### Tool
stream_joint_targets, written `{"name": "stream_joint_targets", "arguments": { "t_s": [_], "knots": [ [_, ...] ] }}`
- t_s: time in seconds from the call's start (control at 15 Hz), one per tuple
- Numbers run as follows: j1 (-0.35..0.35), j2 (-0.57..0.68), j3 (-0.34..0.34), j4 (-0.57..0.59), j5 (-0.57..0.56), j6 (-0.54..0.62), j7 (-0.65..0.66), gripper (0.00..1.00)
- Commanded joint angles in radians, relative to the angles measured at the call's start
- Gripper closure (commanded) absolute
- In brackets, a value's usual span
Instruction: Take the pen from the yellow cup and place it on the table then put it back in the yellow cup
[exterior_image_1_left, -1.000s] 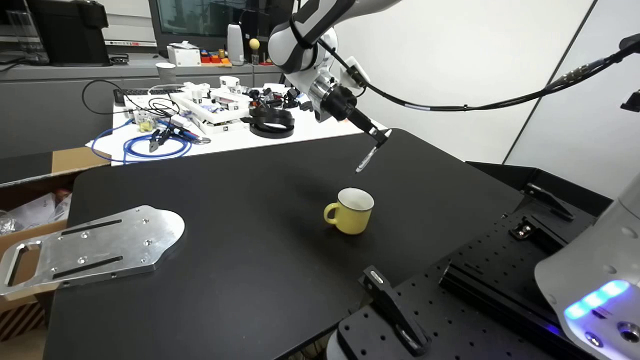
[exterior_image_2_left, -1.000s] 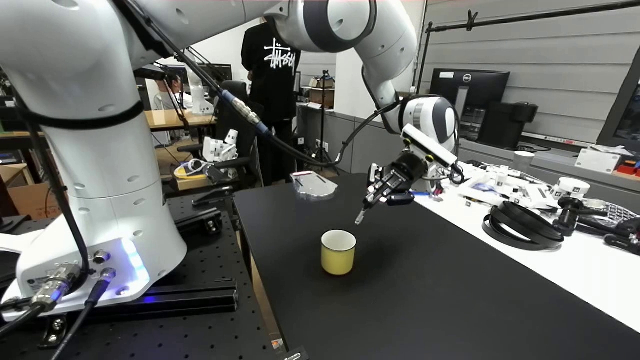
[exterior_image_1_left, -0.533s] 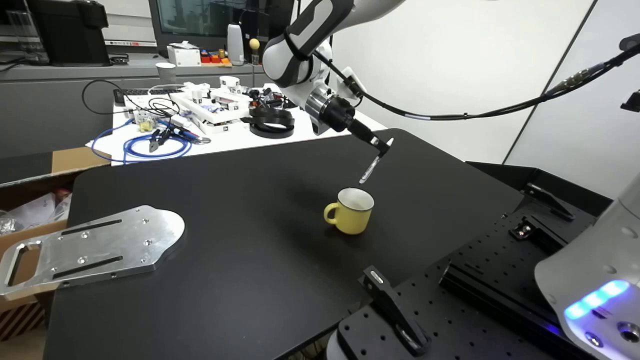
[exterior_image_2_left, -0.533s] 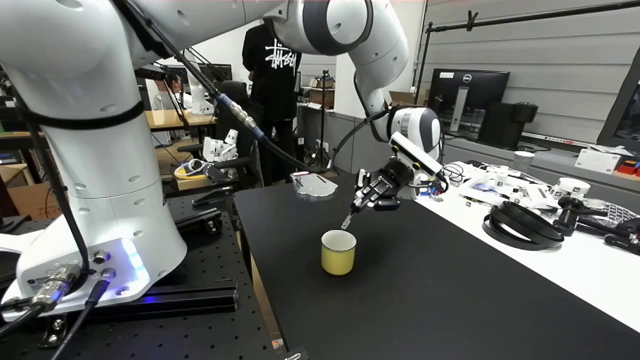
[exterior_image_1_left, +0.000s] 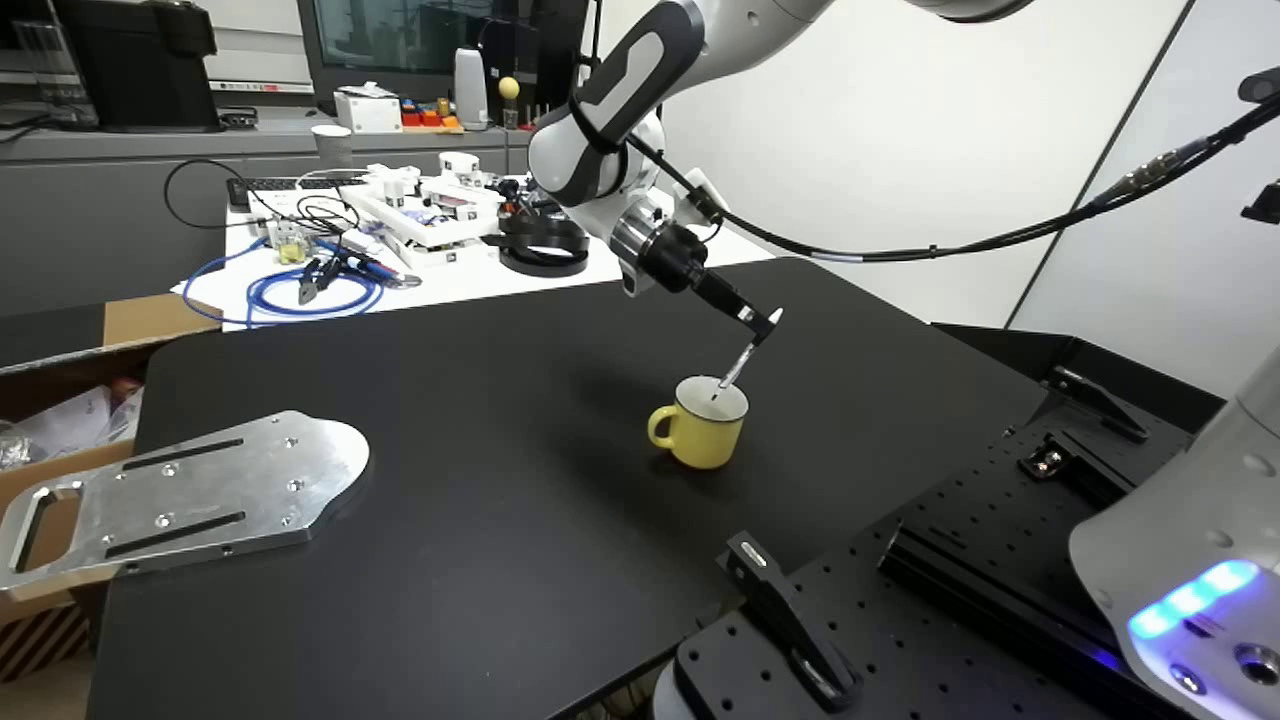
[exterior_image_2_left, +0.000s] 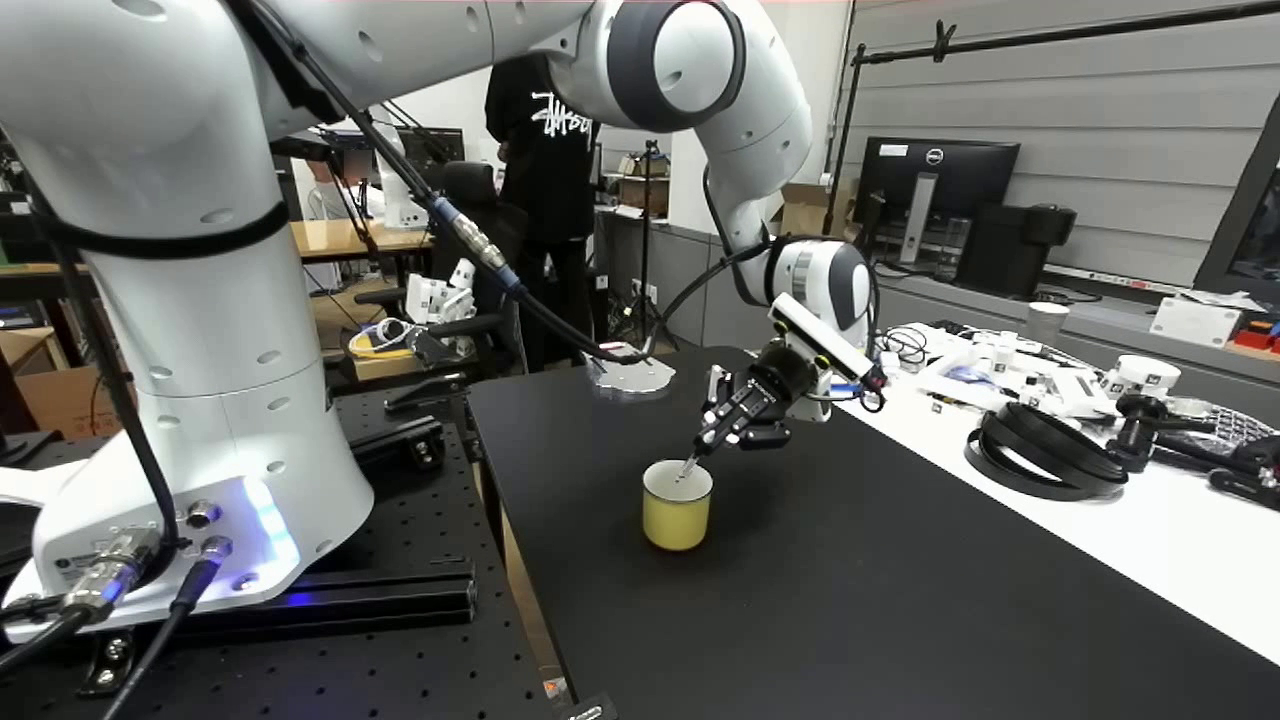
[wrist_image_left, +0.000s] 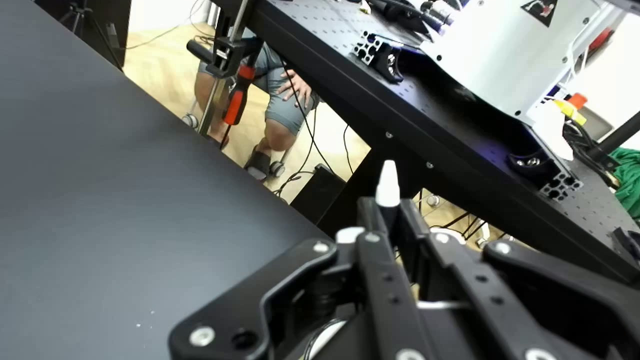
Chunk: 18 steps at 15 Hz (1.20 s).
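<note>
Gripper (wrist_image_left: 391, 215), below and right of wrist-view centre: fingers are clamping the pen (wrist_image_left: 388, 187) | Tip: is showing inside the mouth of the yellow cup (exterior_image_1_left: 703, 442), just right of and below centre in both exterior views | Progress: return is likely underway, release is remaining, table (exterior_image_1_left: 480, 580) step is lacking proof | Views: wrist view is hiding the tip, alone showing seated person's legs (wrist_image_left: 280, 131), upper middle

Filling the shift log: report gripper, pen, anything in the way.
Gripper shut on pen. Tilted, lower end in mouth of yellow cup. No obstruction seen.
</note>
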Motion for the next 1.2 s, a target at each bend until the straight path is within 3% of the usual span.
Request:
{"name": "stream_joint_targets", "arguments": {
  "t_s": [0.0, 0.27, 0.4, 0.93, 1.13],
  "knots": [
    [0.0, 0.013, 0.011, 0.003, -0.012, 0.048, -0.01, 0.97],
    [0.005, 0.024, 0.015, -0.001, -0.007, 0.094, -0.017, 0.97],
    [0.008, 0.024, 0.016, -0.003, -0.005, 0.11, -0.02, 0.61],
    [0.006, -0.04, 0.019, -0.019, 0.004, 0.153, -0.043, 0.07],
    [0.003, -0.074, 0.021, -0.044, -0.004, 0.176, -0.063, 0.0]
  ]
}}
